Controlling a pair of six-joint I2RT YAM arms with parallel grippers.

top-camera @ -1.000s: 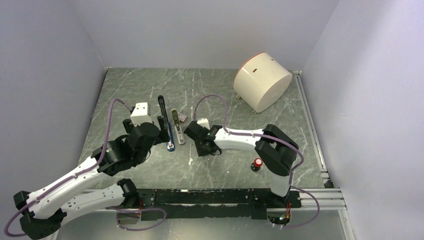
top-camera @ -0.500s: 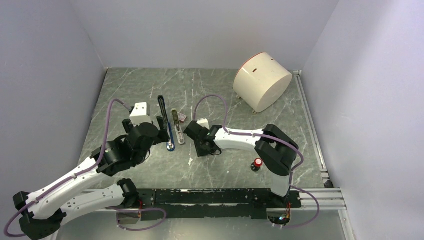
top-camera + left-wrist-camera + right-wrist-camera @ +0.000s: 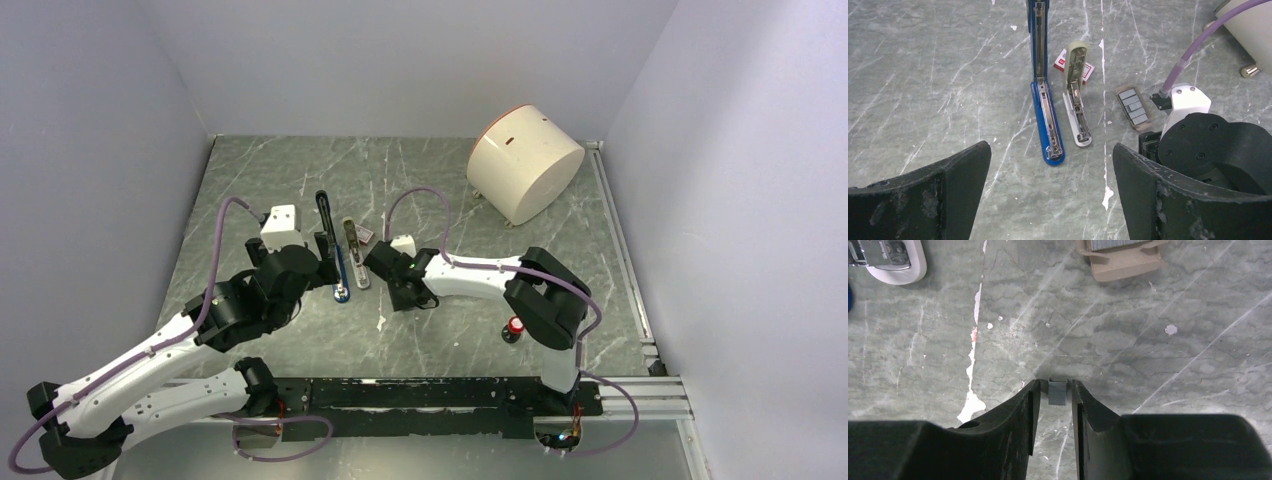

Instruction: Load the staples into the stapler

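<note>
My right gripper point(image 3: 1055, 385) stands nearly closed, fingertips closing around a small grey staple block point(image 3: 1058, 392). My left gripper point(image 3: 1050, 155) is spread wide, holding nothing. The stapler point(image 3: 1045, 115) lies opened flat left of centre, silver channel up, just beyond my left jaws. A second opened stapler, beige and white, lies just right of it, overlapping a red-and-white box point(image 3: 1060, 61) whose print is too small to read. A tray of staples point(image 3: 1134, 106) sits beside my right wrist. A white drum point(image 3: 525, 163) stands far right.
</note>
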